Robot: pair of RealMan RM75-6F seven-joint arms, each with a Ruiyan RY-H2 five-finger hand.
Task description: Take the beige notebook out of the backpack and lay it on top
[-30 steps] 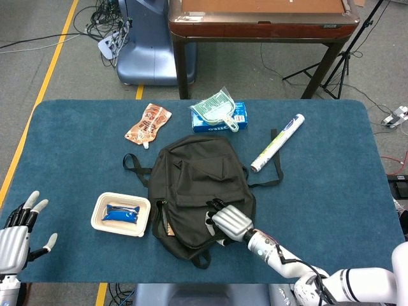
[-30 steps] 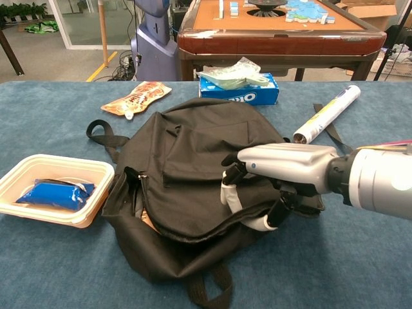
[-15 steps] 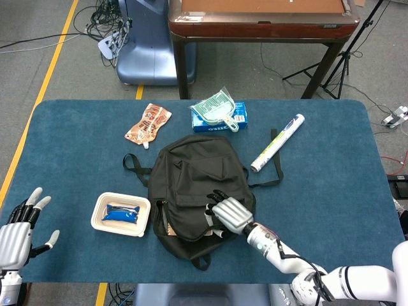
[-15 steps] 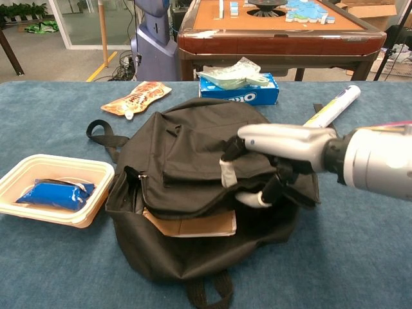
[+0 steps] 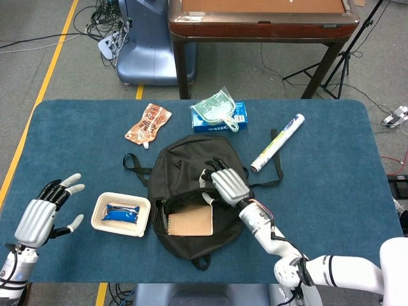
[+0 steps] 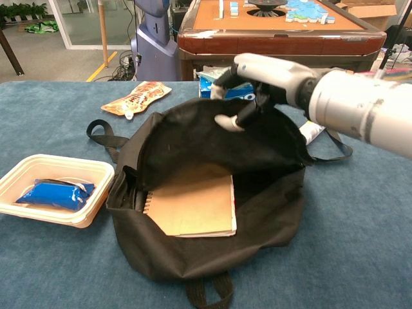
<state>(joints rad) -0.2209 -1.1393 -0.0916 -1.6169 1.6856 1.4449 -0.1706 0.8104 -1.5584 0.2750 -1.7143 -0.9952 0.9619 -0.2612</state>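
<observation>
One second has changed much: the black fabric backpack (image 5: 194,197), closed before with only a sliver of paper showing half a second ago, now gapes wide near the middle of the blue-covered table (image 5: 331,185), its front panel lifted back toward the far edge. Inside lies the beige spiral-bound notebook (image 6: 191,207), flat in the open compartment, its cover partly exposed. The right hand (image 6: 254,76) has risen from low on the bag and now grips the raised flap, fingers (image 6: 228,122) curled around the fabric edge, forearm reaching in from the near right. The left hand (image 5: 43,217) has come further onto the table at the near left edge, palm down, fingers spread apart and holding nothing. Beside the backpack's left side sits a cream shallow tray (image 5: 105,223) containing a blue packet (image 5: 121,213), unmoved.
</observation>
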